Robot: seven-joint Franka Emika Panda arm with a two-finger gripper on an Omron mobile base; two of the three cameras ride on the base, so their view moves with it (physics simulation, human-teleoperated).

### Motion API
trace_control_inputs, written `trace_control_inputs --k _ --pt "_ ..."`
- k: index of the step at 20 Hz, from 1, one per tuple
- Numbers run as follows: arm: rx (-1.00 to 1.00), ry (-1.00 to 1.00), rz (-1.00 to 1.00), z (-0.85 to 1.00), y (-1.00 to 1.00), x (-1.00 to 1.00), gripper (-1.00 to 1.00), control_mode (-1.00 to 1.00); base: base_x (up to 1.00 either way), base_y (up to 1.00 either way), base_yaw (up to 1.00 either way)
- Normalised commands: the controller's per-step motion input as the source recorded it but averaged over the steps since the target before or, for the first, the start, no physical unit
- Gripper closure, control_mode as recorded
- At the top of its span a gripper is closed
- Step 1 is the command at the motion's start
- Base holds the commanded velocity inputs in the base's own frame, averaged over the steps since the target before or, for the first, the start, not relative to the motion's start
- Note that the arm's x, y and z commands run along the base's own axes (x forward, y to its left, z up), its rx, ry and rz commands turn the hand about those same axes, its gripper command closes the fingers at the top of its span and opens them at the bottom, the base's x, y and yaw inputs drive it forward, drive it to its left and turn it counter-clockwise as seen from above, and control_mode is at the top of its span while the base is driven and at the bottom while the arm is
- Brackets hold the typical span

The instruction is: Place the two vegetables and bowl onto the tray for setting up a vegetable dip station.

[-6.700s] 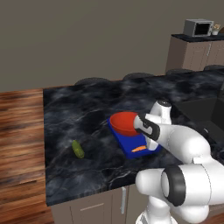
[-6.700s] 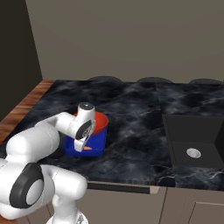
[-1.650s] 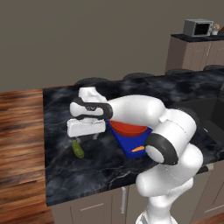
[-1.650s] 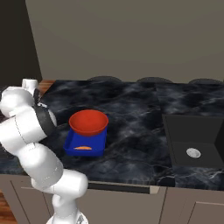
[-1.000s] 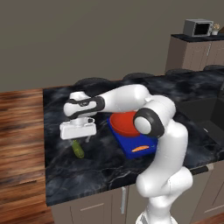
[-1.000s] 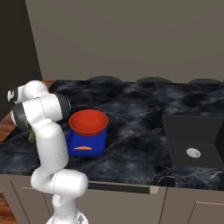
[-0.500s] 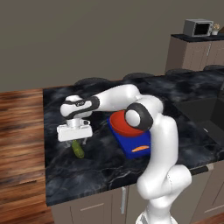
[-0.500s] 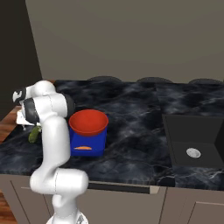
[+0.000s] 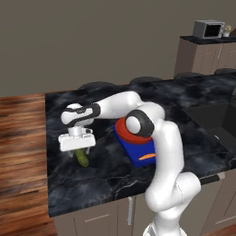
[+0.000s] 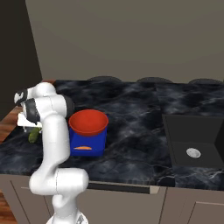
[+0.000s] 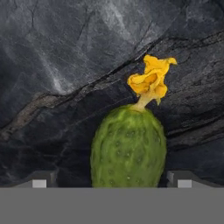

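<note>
The white arm is reaching out to its left across the dark marbled stone counter (image 9: 110,175), with its two-finger gripper (image 9: 78,148) pointing down directly over the small oblong yellow-green bumpy vegetable (image 9: 83,158). In the hand view that vegetable (image 11: 129,146) is lying on the counter between the two dark finger tips, its yellow wilted blossom (image 11: 151,80) pointing away from the camera. The fingers are standing spread wide, one on each side of the vegetable, and are not pinching it. In the right base view the vegetable (image 10: 34,136) is peeking out beside the arm near the counter's left edge. The flat rectangular bright blue tray (image 10: 87,144) is sitting nearby, with the round red-orange bowl (image 10: 88,123) resting on it and the small orange tapered carrot piece (image 10: 82,148) lying on its front part.
</note>
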Motion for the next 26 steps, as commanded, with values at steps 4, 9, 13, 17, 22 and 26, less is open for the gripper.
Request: trace_control_inputs --k 4,9,13,17,22,26 --pt "-0.05 0.01 0.0 -0.14 0.05 -0.01 1.0 -1.0 0.0 0.0 0.0" --pt "-0.02 0.0 0.0 -0.01 -0.02 -0.08 1.0 -1.0 0.0 0.0 0.0" --pt "0.0 0.0 0.0 0.17 -0.01 -0.12 1.0 -1.0 0.0 0.0 0.0" --pt "0.0 0.0 -0.04 0.23 -0.08 -0.3 1.0 -1.0 0.0 0.0 0.0" --pt "0.0 0.0 -0.12 0.24 -0.13 -0.39 1.0 -1.0 0.0 0.0 0.0" --pt "0.0 0.0 -0.19 0.24 -0.15 -0.42 1.0 -1.0 0.0 0.0 0.0"
